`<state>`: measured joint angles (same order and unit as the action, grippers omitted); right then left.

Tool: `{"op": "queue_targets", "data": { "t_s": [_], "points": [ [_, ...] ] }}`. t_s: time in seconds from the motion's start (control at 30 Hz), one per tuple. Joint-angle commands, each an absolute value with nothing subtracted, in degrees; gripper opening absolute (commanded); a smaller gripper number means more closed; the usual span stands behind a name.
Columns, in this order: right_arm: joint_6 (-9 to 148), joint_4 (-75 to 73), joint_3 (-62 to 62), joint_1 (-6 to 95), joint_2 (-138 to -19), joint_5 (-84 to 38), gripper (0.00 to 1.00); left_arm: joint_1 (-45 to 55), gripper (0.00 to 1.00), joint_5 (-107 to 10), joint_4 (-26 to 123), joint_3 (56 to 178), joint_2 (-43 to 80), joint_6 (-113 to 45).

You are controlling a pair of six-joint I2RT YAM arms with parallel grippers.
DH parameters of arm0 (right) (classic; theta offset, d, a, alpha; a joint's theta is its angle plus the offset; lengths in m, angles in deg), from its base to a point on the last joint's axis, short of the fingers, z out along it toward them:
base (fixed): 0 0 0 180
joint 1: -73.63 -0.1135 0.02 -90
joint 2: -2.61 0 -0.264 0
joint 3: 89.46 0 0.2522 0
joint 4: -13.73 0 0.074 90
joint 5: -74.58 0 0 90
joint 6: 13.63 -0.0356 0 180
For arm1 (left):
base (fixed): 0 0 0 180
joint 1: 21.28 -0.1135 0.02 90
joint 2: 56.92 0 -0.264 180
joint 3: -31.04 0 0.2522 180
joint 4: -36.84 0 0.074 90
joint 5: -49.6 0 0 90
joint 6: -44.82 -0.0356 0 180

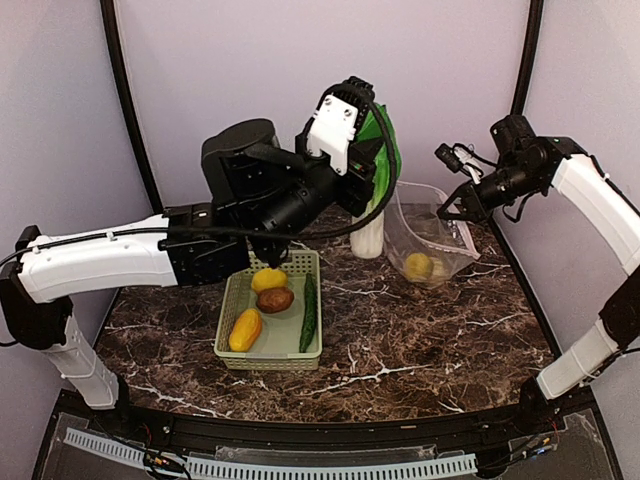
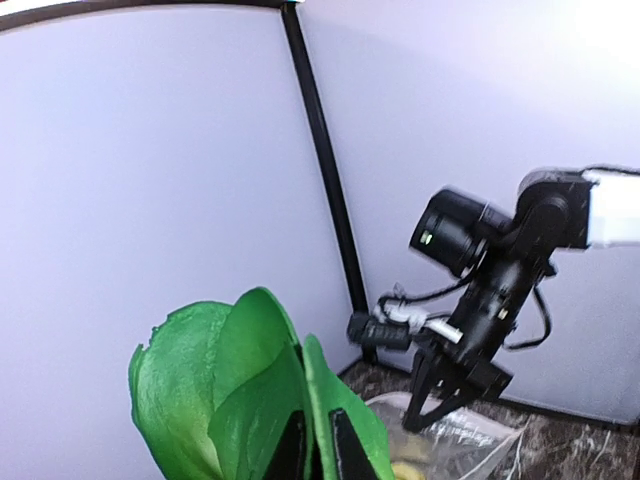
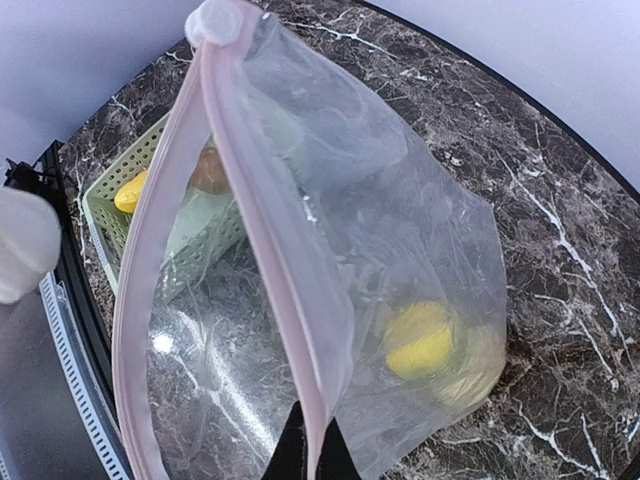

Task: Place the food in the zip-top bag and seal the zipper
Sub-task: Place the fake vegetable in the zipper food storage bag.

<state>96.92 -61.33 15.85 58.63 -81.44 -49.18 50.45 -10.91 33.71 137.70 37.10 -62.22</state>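
Note:
My left gripper (image 1: 372, 168) is shut on the green-white bok choy (image 1: 370, 225) and holds it upright in the air just left of the zip-top bag (image 1: 432, 235). In the left wrist view its fingers (image 2: 345, 452) pinch the green leaves (image 2: 240, 390). My right gripper (image 1: 455, 207) is shut on the bag's pinkish zipper strip (image 3: 290, 290) and holds the mouth open; the white slider tab (image 3: 218, 20) is at the far end. A yellow lemon (image 3: 420, 338) lies inside the bag. A yellow fruit (image 1: 268, 279), potato (image 1: 275, 299), orange-yellow fruit (image 1: 245, 330) and cucumber (image 1: 309, 312) lie in the basket.
The pale green lattice basket (image 1: 232, 300) stands left of centre on the dark marble table (image 1: 420, 340). Purple walls with black corner posts (image 1: 520, 60) close in the back. The right arm's gripper (image 2: 450, 385) shows close ahead in the left wrist view.

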Motion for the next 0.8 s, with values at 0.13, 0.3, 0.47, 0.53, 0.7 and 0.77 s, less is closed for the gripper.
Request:
{"op": "queue_targets", "data": {
  "t_s": [0.13, 0.3, 0.47, 0.53, 0.7, 0.77],
  "points": [
    [95.58, -63.57, 19.12, 58.18, -81.46, -52.01, 0.00, 55.73, 0.01, -13.38, 6.45, 142.85, 43.80, -79.86],
    [95.73, -64.95, 19.02, 58.16, -80.19, -54.41, 0.00, 55.85, 0.01, -15.95, 3.21, 149.59, 50.25, -83.15],
    [96.06, -65.15, 17.84, 58.16, -78.73, -56.94, 0.00, 55.81, 0.01, -16.69, 0.46, 153.63, 54.79, -86.56],
    [96.07, -65.30, 17.73, 58.16, -78.43, -57.45, 0.00, 55.65, 0.01, -16.58, 0.10, 155.73, 57.15, -88.08],
    [95.97, -65.73, 17.73, 58.16, -78.02, -57.52, 0.00, 54.58, 0.01, -16.65, -0.96, 157.19, 60.90, -88.08],
    [95.90, -65.71, 17.73, 58.17, -77.76, -57.14, 0.00, 54.18, 0.01, -16.14, -1.48, 156.11, 61.29, -88.14]
  ]
}}
